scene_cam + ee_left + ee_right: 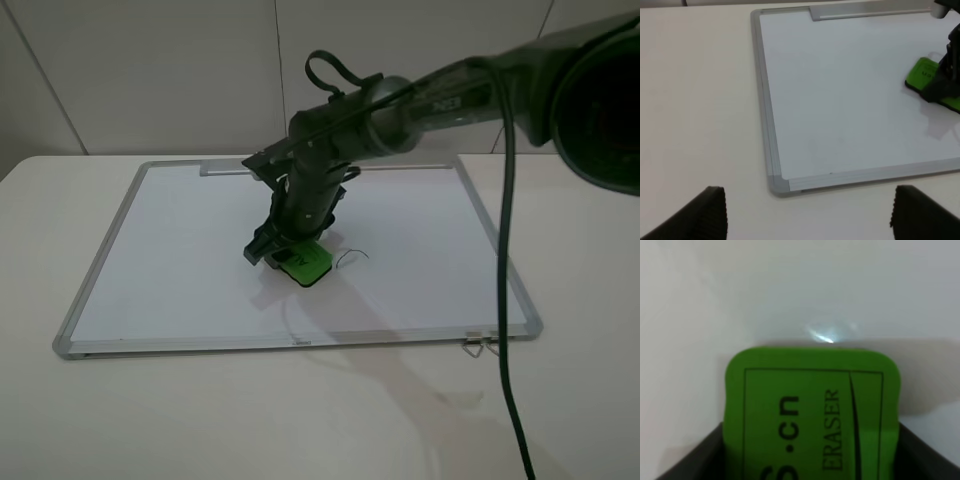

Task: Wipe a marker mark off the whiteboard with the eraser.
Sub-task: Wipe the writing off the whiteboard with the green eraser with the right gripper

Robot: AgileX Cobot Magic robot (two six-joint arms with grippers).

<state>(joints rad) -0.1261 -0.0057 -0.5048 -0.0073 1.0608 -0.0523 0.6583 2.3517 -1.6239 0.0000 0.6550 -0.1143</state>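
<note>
The whiteboard lies flat on the table, silver-framed, with a grey tray strip on its far edge. Near its middle the green eraser rests on the white surface, and my right gripper is shut on it from above. The marker mark, a thin dark arch, sits just right of the eraser, untouched. The right wrist view shows the eraser close up between dark fingers. My left gripper hovers open off the board's near-left corner; the eraser shows there too.
Two metal clips hang at the board's near-right corner. A black cable drops from the right arm across the board's right edge. The board frame separates the white surface from the pale table.
</note>
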